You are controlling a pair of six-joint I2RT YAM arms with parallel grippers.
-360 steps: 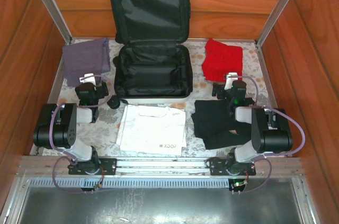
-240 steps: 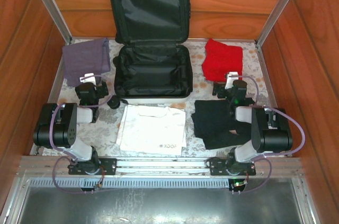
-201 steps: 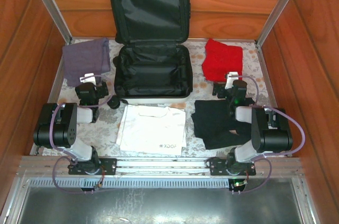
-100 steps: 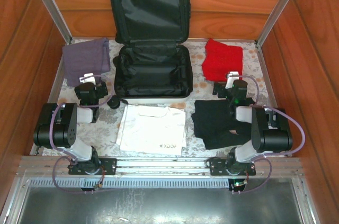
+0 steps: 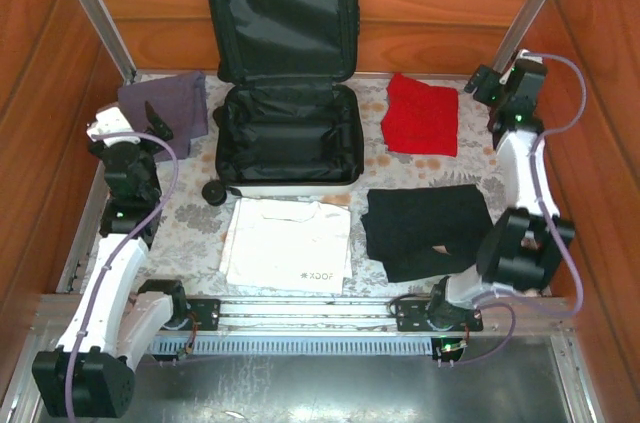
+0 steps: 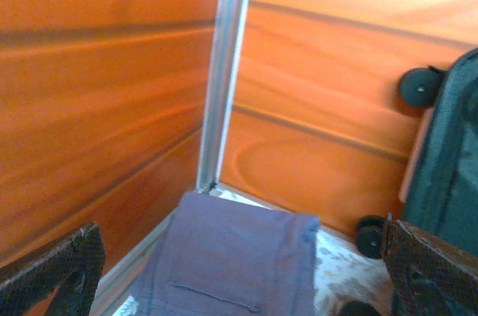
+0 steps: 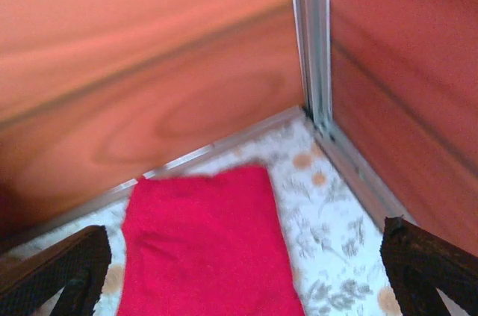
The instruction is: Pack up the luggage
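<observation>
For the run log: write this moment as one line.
luggage open, empty | left pincer open, facing purple garment | right pincer open, facing red garment

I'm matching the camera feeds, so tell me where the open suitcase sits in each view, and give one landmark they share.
Top external: the luggage lies open at centre back, with its lid raised behind it.
Left wrist: the luggage runs along the right edge as a dark side, with black wheels beside it.
Shared landmark: the folded purple cloth, left of the luggage in both.
</observation>
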